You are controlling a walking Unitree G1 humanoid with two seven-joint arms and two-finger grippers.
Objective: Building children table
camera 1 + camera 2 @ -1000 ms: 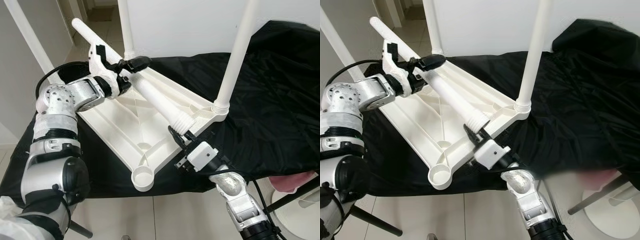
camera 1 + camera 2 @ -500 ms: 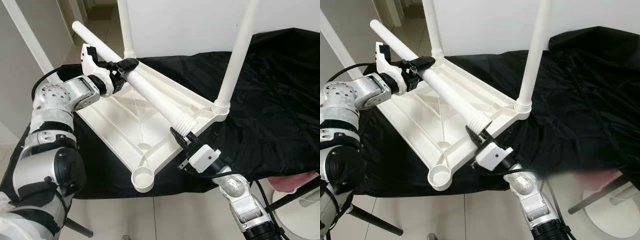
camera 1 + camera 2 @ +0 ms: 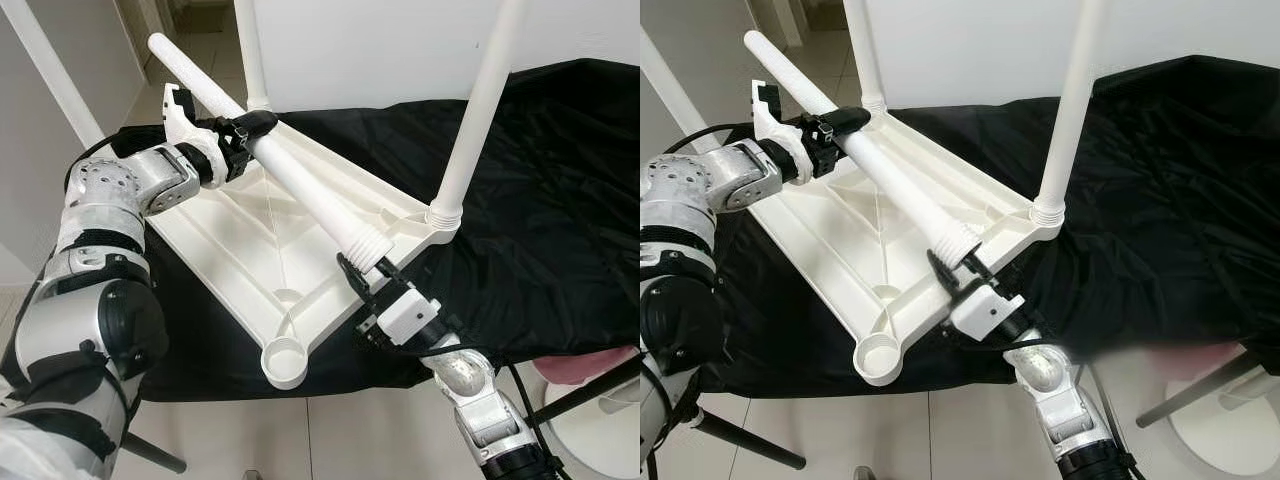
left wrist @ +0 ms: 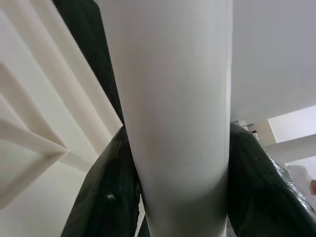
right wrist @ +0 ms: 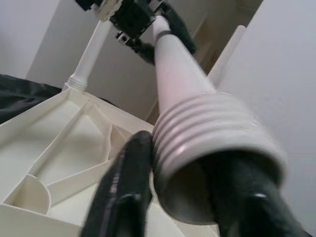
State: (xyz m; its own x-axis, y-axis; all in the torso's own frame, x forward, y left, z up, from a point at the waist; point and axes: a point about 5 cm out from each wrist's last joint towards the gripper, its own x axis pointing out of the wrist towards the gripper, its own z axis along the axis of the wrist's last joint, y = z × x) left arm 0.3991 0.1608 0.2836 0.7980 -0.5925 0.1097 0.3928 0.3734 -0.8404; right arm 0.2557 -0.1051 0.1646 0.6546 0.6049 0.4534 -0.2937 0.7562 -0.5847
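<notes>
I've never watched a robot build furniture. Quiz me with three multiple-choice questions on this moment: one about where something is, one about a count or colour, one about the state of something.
1. Where does the upturned white tabletop lie?
A. on a black cloth
B. on bare floor tiles
C. on a pink rug

2. How many legs already stand upright in corner sockets of the tabletop?
A. none
B. three
C. four

3. How is the loose leg held?
A. lying free on the cloth
B. by one gripper alone
C. by both grippers, one near each end

Answers:
1 A: the black cloth spreads under and around the tabletop.
2 B: a far leg, a left-hand leg and a right-hand leg rise from corners, while the near corner socket is empty.
3 C: the left gripper has its jaws shut round the upper shaft, and the right gripper clamps the ribbed lower end.
</notes>
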